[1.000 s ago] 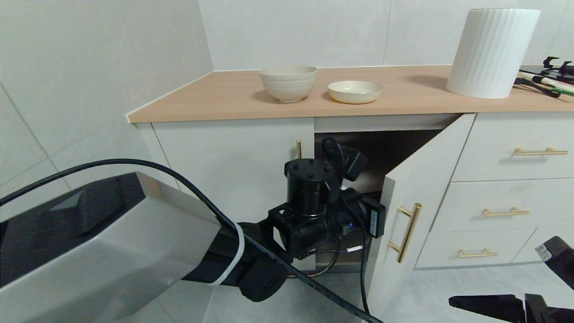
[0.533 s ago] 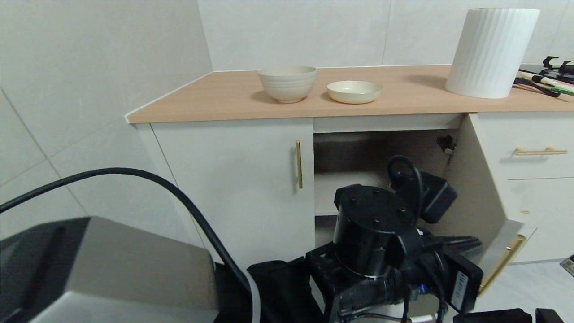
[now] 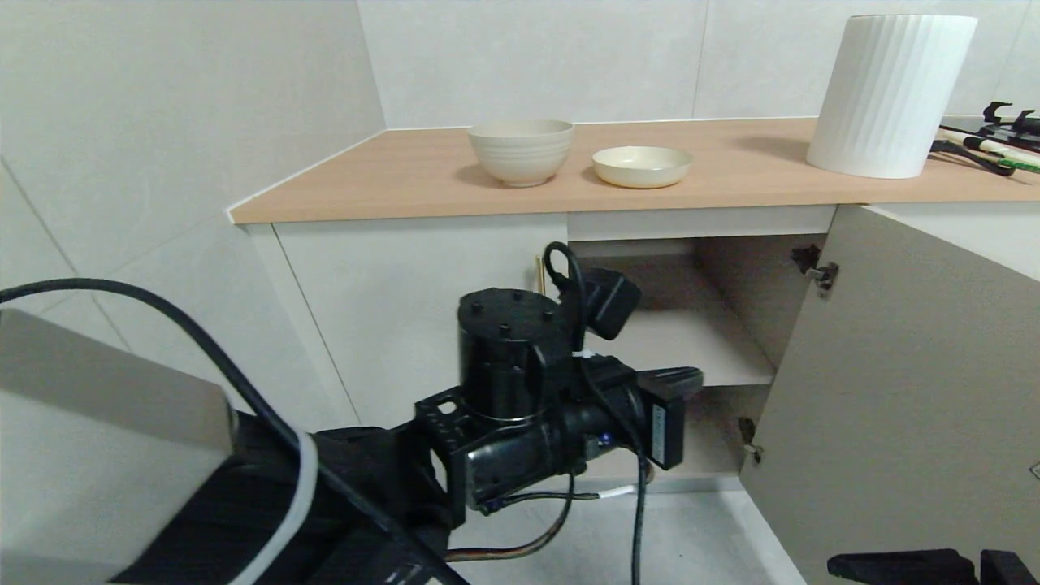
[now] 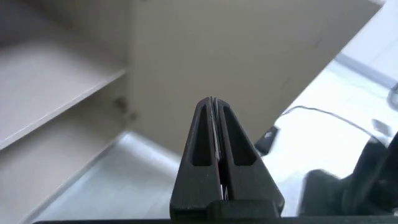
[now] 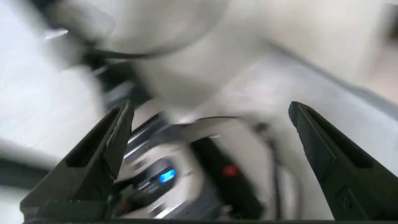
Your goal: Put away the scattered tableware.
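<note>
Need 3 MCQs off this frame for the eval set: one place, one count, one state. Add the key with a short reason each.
1. Where is the deep cream ribbed bowl?
A) on the light wooden countertop
B) inside the cabinet
C) on the floor

2. How many cream dishes stand on that countertop?
A) one
B) two
C) four

3. What state is the pale grey cabinet door in?
A) shut
B) wide open
C) taken off its hinges

Key:
1 A, the bowl sits on the countertop near the wall corner.
2 B, the bowl plus the shallow cream plate beside it.
3 B, the door stands out from the front, its inner face and the shelves showing.
</note>
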You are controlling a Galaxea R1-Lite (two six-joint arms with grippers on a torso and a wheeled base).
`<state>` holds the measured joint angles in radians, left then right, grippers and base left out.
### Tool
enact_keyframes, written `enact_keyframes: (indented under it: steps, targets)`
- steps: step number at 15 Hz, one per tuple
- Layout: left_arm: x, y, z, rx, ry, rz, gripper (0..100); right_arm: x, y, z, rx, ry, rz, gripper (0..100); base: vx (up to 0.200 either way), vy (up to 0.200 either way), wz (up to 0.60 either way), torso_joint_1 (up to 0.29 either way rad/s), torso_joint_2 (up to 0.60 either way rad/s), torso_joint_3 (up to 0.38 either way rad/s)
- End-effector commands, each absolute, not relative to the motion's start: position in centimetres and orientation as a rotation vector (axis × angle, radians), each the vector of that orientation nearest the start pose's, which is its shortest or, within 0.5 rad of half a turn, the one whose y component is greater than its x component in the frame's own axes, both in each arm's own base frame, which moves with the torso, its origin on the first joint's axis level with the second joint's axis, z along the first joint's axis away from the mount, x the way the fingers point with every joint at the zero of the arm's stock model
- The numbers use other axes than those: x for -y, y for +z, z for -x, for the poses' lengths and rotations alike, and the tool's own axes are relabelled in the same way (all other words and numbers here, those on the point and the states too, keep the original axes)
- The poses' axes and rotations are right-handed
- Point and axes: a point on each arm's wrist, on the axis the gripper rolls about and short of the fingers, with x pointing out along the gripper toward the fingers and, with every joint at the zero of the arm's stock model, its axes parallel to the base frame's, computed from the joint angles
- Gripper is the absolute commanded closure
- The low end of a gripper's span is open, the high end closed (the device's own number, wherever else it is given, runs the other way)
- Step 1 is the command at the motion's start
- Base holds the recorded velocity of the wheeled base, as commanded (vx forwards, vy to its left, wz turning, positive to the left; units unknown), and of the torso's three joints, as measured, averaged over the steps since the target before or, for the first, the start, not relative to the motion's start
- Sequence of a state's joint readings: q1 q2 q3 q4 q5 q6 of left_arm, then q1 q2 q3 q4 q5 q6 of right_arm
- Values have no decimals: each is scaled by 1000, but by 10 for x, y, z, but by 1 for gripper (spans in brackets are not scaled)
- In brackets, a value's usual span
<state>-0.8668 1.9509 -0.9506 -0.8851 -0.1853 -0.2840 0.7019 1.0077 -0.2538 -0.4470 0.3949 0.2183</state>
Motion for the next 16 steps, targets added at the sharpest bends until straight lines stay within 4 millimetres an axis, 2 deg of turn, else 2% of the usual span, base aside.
enact_keyframes:
  steps: [1, 3, 4, 5, 6, 8, 10, 13, 15, 16]
  targets:
    - [219, 180, -229, -239, -911, 209, 100, -97, 152, -106, -500, 876, -102, 0, 0, 0, 0, 0, 0, 0]
    - [173, 183, -218, -260, -812, 184, 100, -108, 162, -121, -486, 832, -98, 0, 0, 0, 0, 0, 0, 0]
    - [164, 184, -215, -270, -795, 184, 100, -111, 166, -125, -483, 831, -99, 0, 0, 0, 0, 0, 0, 0]
    - [132, 189, -209, -297, -701, 188, 100, -126, 185, -143, -475, 806, -96, 0, 0, 0, 0, 0, 0, 0]
    - [114, 196, -206, -299, -649, 195, 100, -135, 200, -155, -492, 778, -84, 0, 0, 0, 0, 0, 0, 0]
    - [95, 206, -196, -291, -592, 204, 100, -145, 219, -167, -500, 755, -74, 0, 0, 0, 0, 0, 0, 0]
    - [89, 209, -191, -330, -573, 203, 100, -149, 229, -182, -536, 705, -66, 0, 0, 0, 0, 0, 0, 0]
    - [80, 213, -198, -367, -512, 220, 100, -151, 221, -193, -584, 622, -42, 0, 0, 0, 0, 0, 0, 0]
    - [79, 209, -200, -382, -501, 222, 100, -147, 215, -191, -599, 595, -39, 0, 0, 0, 0, 0, 0, 0]
    - [79, 209, -201, -381, -501, 223, 0, -146, 217, -191, -589, 588, -46, 0, 0, 0, 0, 0, 0, 0]
